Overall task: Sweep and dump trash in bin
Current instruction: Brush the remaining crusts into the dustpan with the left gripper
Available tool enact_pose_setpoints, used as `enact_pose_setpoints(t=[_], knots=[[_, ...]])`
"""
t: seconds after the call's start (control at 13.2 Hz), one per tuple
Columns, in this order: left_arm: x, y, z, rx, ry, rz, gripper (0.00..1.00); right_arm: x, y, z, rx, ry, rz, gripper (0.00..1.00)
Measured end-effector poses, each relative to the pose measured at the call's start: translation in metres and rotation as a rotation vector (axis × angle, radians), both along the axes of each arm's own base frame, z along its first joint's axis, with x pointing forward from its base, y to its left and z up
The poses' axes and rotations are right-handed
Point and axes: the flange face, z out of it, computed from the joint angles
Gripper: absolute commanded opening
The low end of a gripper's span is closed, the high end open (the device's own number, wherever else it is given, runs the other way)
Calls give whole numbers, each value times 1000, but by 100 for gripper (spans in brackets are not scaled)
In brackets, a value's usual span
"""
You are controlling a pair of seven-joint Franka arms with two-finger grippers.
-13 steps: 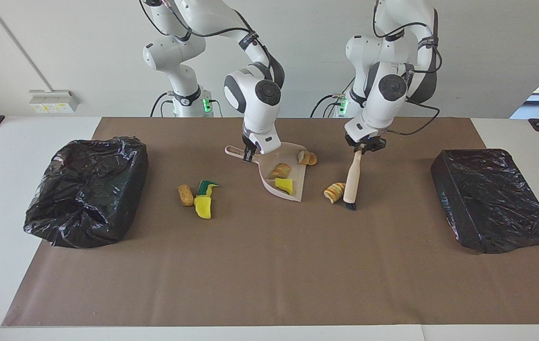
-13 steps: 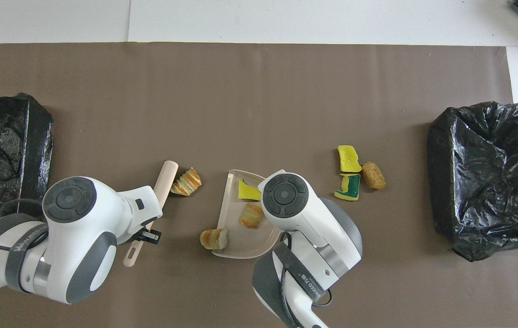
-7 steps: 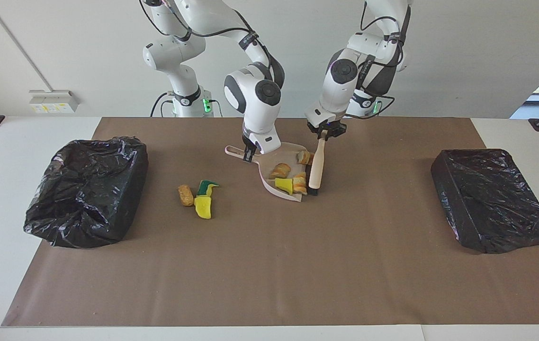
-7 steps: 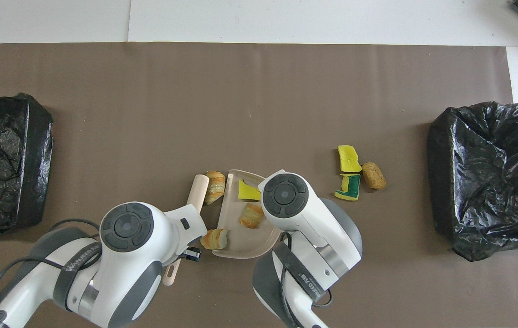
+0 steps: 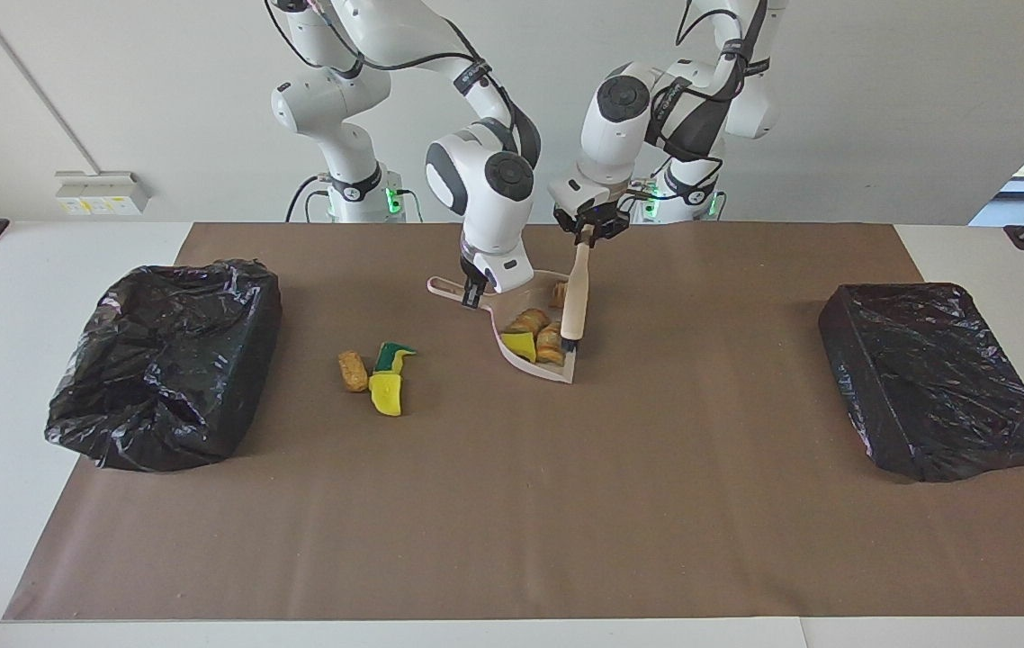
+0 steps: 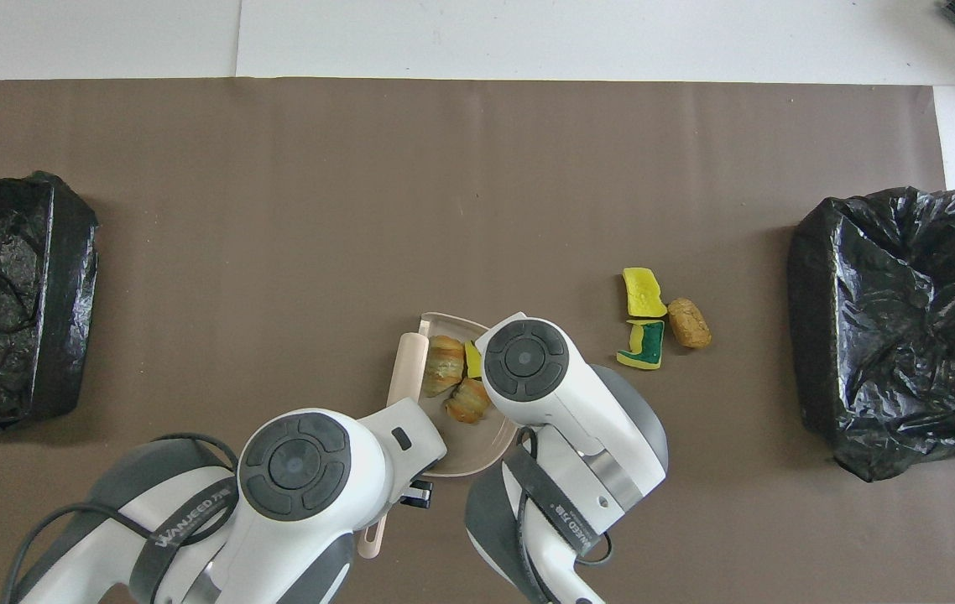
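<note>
Overhead view shows three trash bits in the dustpan [image 6: 490, 443], which the right gripper [image 5: 476, 290] pinches by its handle; the left gripper [image 5: 586, 232] pinches the brush [image 5: 574, 301] at the pan's mouth. Three bits [image 6: 654, 317] lie beside the dustpan, toward the open bin [image 6: 897, 327]. Dumping remains.

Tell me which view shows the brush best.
Facing view. The brush shows whole there: handle top in the left gripper, bristles down at the dustpan's open edge beside the trash. Overhead, the left arm covers the brush's middle; only its two ends show.
</note>
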Motion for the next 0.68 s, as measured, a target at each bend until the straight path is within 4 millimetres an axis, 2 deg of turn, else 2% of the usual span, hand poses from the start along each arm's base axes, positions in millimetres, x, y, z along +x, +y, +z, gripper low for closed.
enact_pose_setpoints(t=[0.15, 0.23, 0.68], knots=[[13, 16, 19, -1, 10, 37, 0, 0, 0, 0, 0, 0, 0, 0], [17, 22, 23, 1, 15, 53, 0, 0, 0, 0, 0, 0, 0, 0], [33, 47, 16, 5, 17, 132, 0, 0, 0, 0, 0, 0, 0, 0]])
